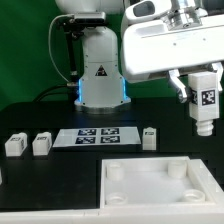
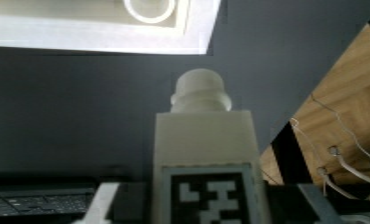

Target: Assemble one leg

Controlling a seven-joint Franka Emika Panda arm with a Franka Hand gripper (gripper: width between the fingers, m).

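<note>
My gripper is shut on the leg, a small white block with a black-and-white marker on its face. I hold it upright in the air at the exterior view's right, above the far right part of the large white panel. In the wrist view the leg fills the middle between my gripper's two fingers, its rounded peg end pointing away from me. A corner of the panel with a round socket shows beyond it.
Three more loose legs lie on the dark table: two at the exterior view's left and one by the marker board's right end. The marker board lies in front of the robot base.
</note>
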